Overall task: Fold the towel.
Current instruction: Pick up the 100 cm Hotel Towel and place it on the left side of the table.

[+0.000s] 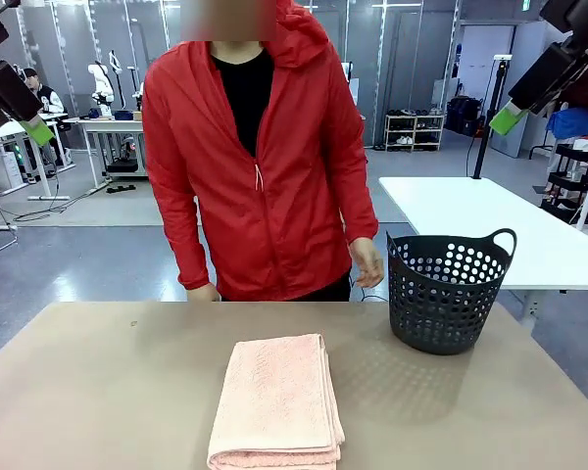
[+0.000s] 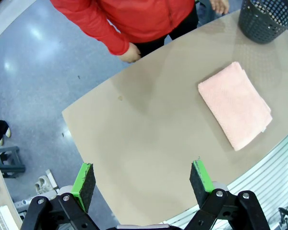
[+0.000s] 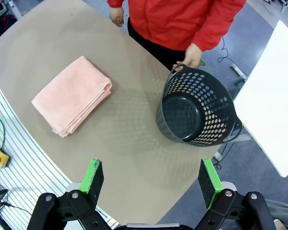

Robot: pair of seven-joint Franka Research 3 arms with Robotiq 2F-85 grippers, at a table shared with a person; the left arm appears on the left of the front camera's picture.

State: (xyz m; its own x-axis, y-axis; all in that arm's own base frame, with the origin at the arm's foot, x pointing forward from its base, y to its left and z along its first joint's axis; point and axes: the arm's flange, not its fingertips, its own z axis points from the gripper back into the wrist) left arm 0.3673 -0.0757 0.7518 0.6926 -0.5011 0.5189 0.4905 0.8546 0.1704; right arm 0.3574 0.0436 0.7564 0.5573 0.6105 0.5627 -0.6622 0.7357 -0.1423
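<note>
The towel (image 1: 277,399) below me is soft pink terry cloth, its nap rough and loopy, matt all over, and it lies on a table (image 1: 108,392) whose tan top looks smooth and dull. Beside it the basket (image 1: 449,290) is dark moulded plastic pierced with round holes, faintly sheened inside, while the person's red jacket (image 1: 265,166) is thin, slick cloth with a slight gloss. My own pads (image 3: 92,176) are green, spongy-looking and matt on black hard fingers.

No text or label can be read.
</note>
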